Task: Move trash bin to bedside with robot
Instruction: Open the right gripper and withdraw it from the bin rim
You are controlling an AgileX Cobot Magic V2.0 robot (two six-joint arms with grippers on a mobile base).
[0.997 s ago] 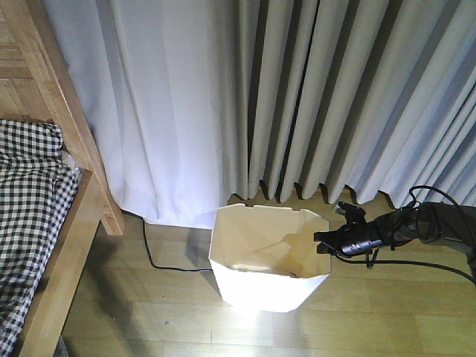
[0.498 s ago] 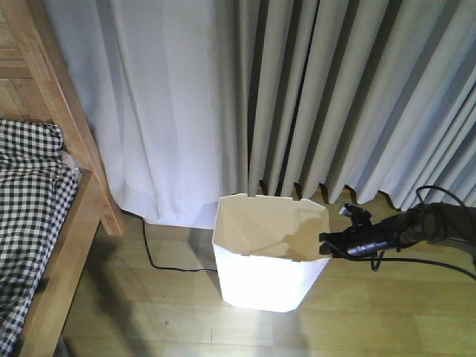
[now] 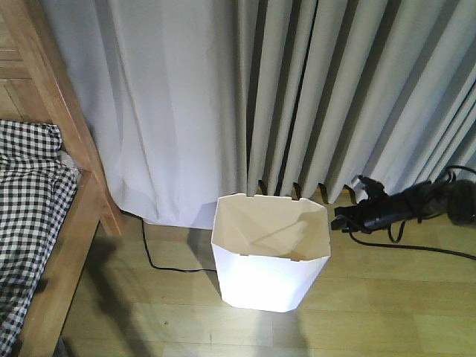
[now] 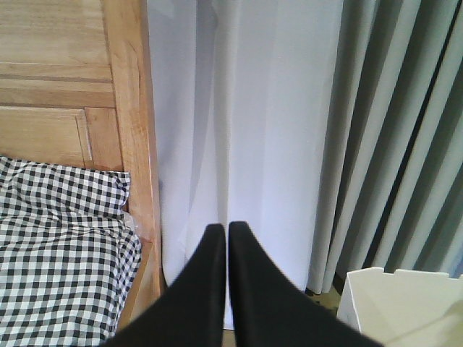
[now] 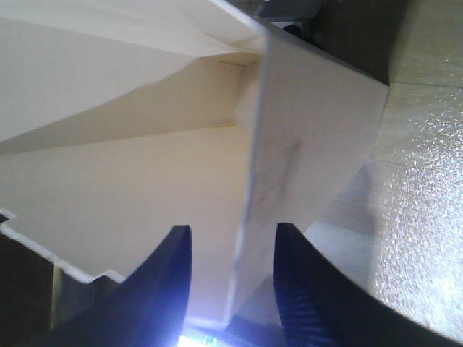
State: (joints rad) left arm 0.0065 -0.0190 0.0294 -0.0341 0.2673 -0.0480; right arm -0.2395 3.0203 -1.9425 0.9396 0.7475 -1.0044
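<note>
The bed (image 3: 52,223) was at the left; the left pincer (image 4: 221,238) was closed, holding nothing. The trash bin (image 3: 269,256) stood before the curtain (image 3: 223,104) — the right pincer (image 5: 230,253) partly open in the air just to its right; it was drawing up and away.

Grey curtains (image 3: 297,97), black floor cable (image 3: 160,260).

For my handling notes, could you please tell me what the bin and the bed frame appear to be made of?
The bin looks like thin white plastic sheet, perhaps folded: flat facets, sharp creases and small tabs along the rim, matte cream inside. The bed frame looks like light brown wood with visible grain and a smooth, faintly satin finish, seemingly solid panels and posts.
</note>
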